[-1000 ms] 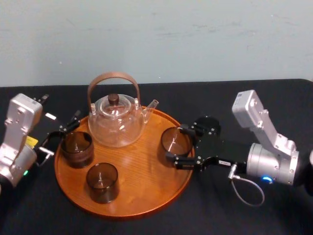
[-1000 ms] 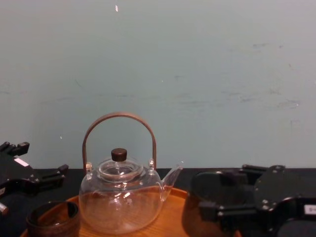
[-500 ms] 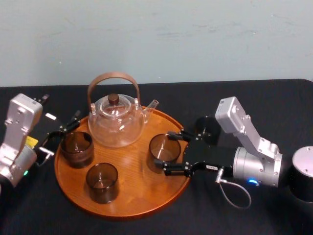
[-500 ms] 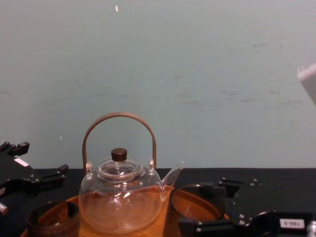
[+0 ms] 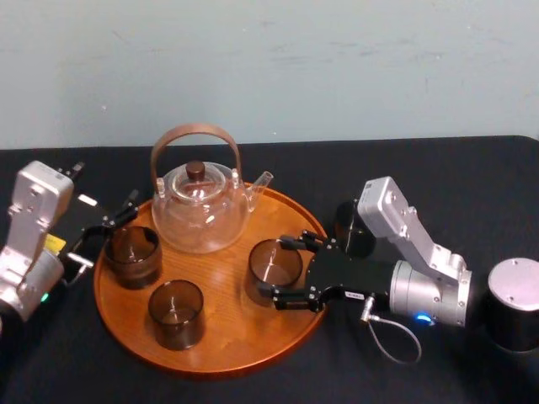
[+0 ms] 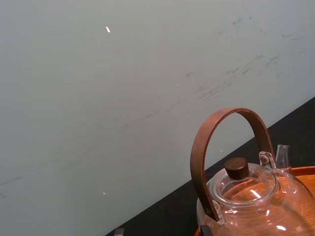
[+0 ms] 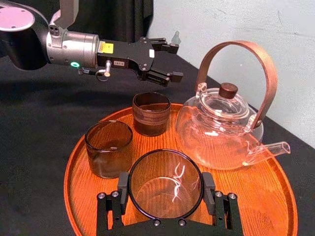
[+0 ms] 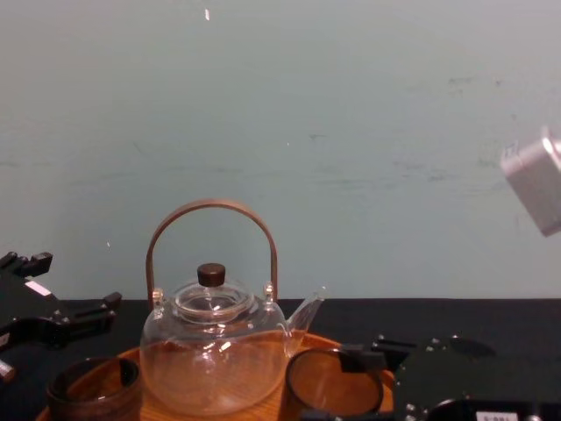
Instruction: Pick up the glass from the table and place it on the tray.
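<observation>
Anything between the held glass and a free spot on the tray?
Nothing visible. The right end effector holds the glass over the bare tray, apart from the teapot and two other glasses; the left end effector waits at its left edge.

table (image 5: 459, 172) matt black cloth, tray (image 5: 229, 330) glossy grained wood, teapot (image 5: 200, 220) clear smooth glass with wood handle, glass (image 5: 274, 268) smoky, glossy.
</observation>
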### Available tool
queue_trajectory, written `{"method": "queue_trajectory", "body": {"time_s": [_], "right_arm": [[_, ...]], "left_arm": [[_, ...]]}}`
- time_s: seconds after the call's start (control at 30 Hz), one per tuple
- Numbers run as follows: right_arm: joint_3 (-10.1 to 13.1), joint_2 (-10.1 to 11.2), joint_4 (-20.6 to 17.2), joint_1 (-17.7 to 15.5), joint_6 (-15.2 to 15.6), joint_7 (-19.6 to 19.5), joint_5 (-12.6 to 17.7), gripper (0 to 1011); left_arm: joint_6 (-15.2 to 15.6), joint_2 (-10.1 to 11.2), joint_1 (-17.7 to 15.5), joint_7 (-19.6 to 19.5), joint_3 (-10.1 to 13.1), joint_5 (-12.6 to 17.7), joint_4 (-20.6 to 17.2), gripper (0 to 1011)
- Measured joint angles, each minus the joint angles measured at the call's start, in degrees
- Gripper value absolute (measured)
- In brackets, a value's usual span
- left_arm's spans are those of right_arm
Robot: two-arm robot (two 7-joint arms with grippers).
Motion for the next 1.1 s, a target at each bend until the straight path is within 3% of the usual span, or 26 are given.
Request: {"method": "queue_trajectory", "body": {"time_s": [0.53,1.1], "right_arm": [[-0.4,-1.4,2.8,-0.4,-1.8,-0.3,-0.9,892],[-0.8,-1.8,3.7,-0.7,-1.7,0.0,-1.5,892]], "left_arm": [[0.0,0.0,0.0,0.0,0.0,0.0,0.0,1001],[0.0,0.0,0.0,0.0,0.0,0.0,0.0,1001]]}}
